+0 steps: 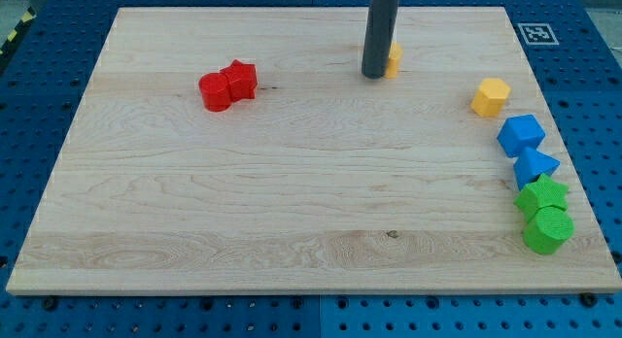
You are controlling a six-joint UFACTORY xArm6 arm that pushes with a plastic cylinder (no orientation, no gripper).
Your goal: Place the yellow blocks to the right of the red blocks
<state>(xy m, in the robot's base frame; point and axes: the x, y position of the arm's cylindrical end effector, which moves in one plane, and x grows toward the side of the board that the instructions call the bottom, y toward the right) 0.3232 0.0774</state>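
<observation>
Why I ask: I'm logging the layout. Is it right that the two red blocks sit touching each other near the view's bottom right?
Not quite. The camera view shows the two red blocks touching each other, but near the view's top left of the board, not the bottom right.

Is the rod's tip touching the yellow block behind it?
Cannot tell. In the camera view my tip overlaps the partly hidden yellow block, so neither contact nor a gap shows.
</observation>
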